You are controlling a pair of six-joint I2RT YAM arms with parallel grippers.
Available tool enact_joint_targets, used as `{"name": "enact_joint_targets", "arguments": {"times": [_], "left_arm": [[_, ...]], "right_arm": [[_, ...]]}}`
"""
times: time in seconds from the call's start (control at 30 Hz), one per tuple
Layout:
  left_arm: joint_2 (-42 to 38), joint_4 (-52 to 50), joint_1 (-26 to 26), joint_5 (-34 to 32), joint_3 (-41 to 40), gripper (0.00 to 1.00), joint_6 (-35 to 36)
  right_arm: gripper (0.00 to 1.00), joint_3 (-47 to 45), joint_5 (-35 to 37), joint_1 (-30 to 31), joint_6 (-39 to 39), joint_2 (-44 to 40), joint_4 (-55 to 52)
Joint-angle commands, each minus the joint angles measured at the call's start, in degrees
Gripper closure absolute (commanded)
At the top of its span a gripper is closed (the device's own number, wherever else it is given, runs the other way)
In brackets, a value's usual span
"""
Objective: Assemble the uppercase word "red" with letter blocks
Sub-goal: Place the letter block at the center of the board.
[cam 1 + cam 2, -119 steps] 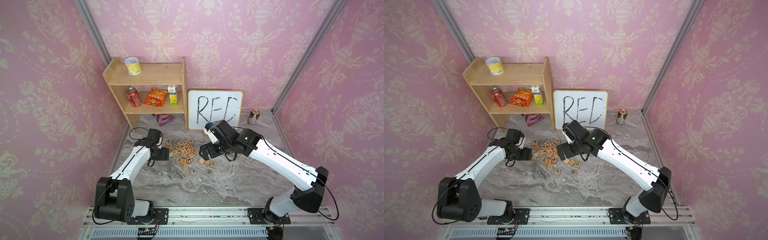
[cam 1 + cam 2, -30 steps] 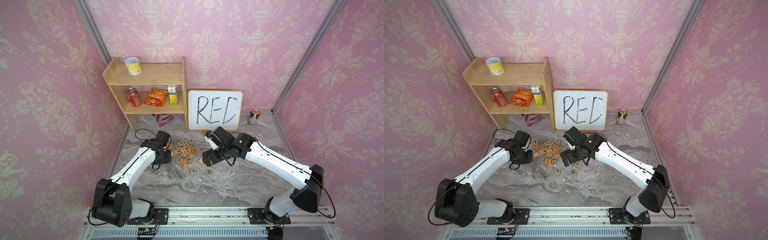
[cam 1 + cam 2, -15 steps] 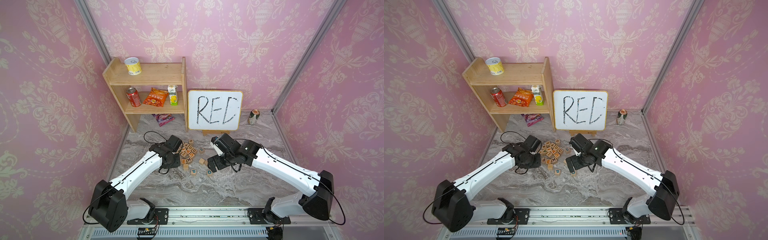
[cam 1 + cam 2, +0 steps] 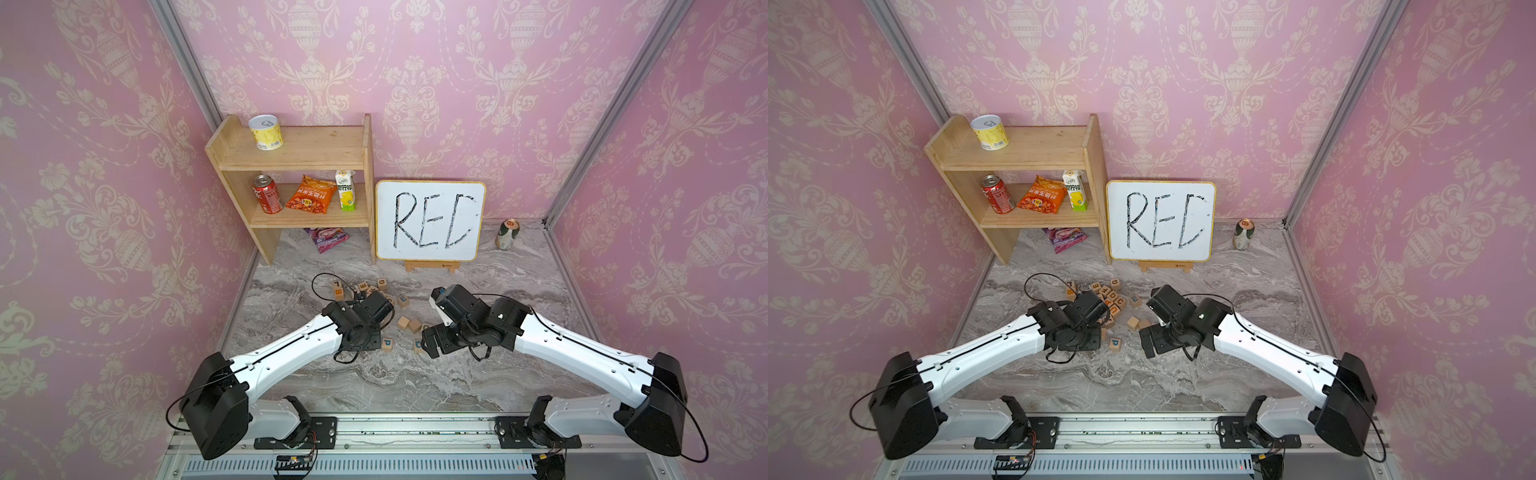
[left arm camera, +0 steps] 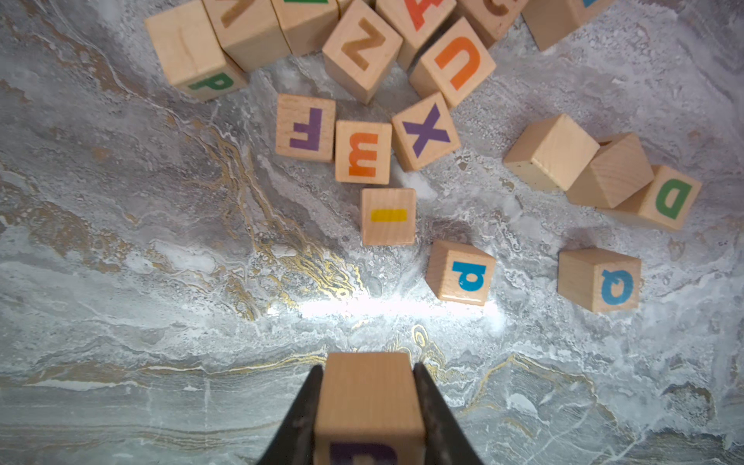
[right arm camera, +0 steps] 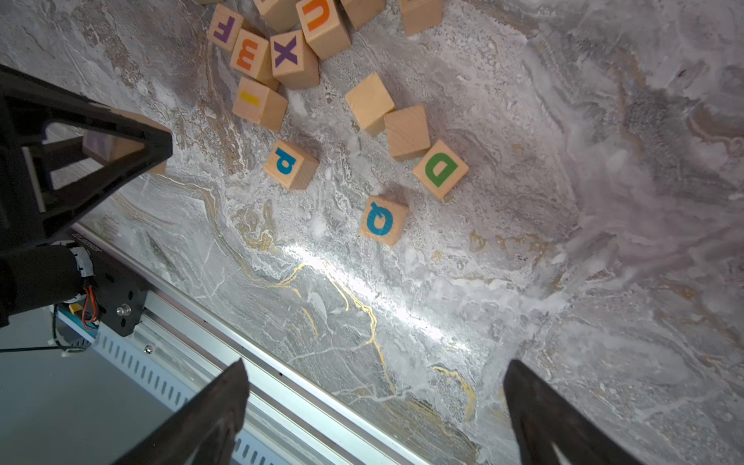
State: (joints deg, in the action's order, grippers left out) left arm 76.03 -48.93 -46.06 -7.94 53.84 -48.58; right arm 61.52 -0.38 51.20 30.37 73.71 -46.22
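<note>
My left gripper [image 5: 367, 368] is shut on a pale wooden letter block [image 5: 369, 402] with a purple letter on its face, only partly in view. It hangs just above the marble, in front of the pile of letter blocks [image 5: 364, 52]. The green D block [image 6: 441, 168] lies apart at the pile's near right, next to two blank-faced cubes [image 6: 406, 131]. A blue E block [image 4: 403, 301] sits at the pile's far right. My right gripper [image 6: 376, 364] is open and empty, hovering over the table's front part near the blue Q block [image 6: 381, 219].
Blue P [image 5: 463, 273], yellow I [image 5: 387, 216], orange E [image 5: 363, 153], purple X and F blocks lie close by. A whiteboard [image 4: 430, 220] with handwritten letters, a wooden shelf [image 4: 291, 153] and a can [image 4: 508, 235] stand at the back. A metal rail [image 6: 225, 306] edges the front.
The left arm has carried its block right and toward the table's front, from beside the pile to in front of it. The right gripper has drawn slightly toward the front, still open.
</note>
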Motion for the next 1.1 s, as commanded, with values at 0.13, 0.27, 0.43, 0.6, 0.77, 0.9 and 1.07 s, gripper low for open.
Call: {"name": "enact_joint_targets", "arguments": {"times": [0.13,0.27,0.43,0.6,0.77,0.9,1.07], "left_arm": [[1.30,2.25,-5.13,-2.98,-2.07,0.98,-6.76],[1.85,3.41,-8.04,-3.61,-2.81,0.98,-9.33],[1.71,6.48,-10.89,-3.89,-5.20,0.98,-13.65],[3.73,7.35,-13.53,-4.53,-5.25,0.98,-15.58],[7.20,9.00,-15.70,-5.07,-4.70,0.98,-17.06],[9.08,12.19,-17.02,-5.36,-5.44,0.98,-18.99],[12.03,13.64,-18.75,-5.93,-4.72,0.98,-19.45]], "right_arm": [[0.00,-3.93,4.75,3.15,2.77,-5.99,2.71],[0.00,-5.75,5.43,4.04,3.46,-8.32,2.80],[0.00,-7.60,5.86,5.21,3.56,-10.97,2.71],[0.00,-9.12,5.82,5.84,5.57,-12.82,1.94],[0.00,-9.96,5.69,6.06,5.19,-14.28,1.24],[0.00,-10.59,5.31,6.02,4.94,-15.78,0.58],[0.00,-11.48,5.27,6.04,5.30,-17.61,-0.31]]}}
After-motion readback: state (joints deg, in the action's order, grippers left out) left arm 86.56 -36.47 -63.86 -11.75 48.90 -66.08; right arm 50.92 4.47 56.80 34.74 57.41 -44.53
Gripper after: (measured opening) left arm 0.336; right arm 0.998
